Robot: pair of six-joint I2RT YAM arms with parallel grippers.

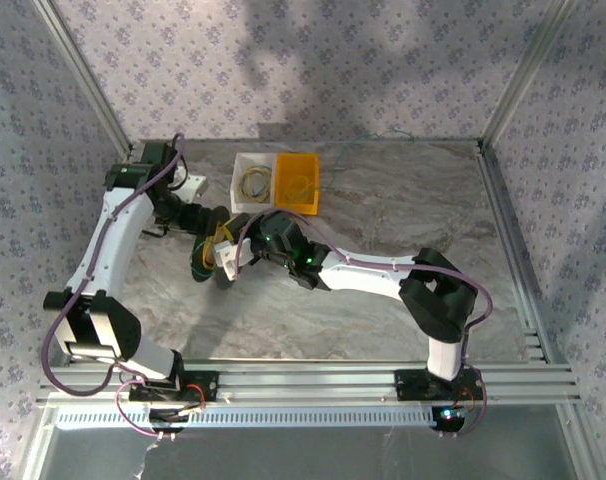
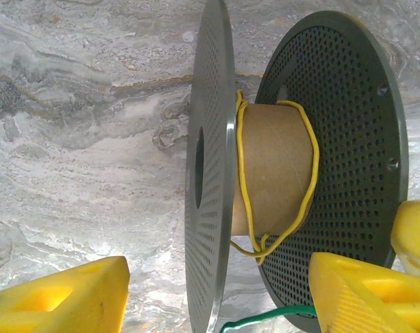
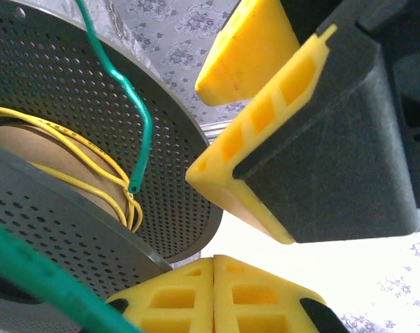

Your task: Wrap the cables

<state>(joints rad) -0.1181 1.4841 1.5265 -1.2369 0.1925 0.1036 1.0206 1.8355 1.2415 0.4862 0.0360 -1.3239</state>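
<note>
One yellow cable [image 2: 310, 159] already sits loosely wound on the core of the spool [image 2: 348, 104], but the green cable [image 3: 137, 111] just dangles beside its rim, not yet wrapped, with the right gripper [image 3: 213, 267] pressed shut and the left gripper [image 2: 218, 263] spread open.

You note: spool flanges [image 2: 342, 139] dark grey, dotted with perforations; core [image 2: 276, 173] tan. A yellow cable [image 2: 243, 187], a green cable [image 3: 116, 73]. Gripper fingers [image 2: 57, 298] bright yellow. Table [image 2: 78, 139] grey-beige, marbled. At its far edge, a white tray [image 1: 236, 185] and an orange tray [image 1: 283, 165]. Walls [image 1: 333, 60] lilac, floral print.
</note>
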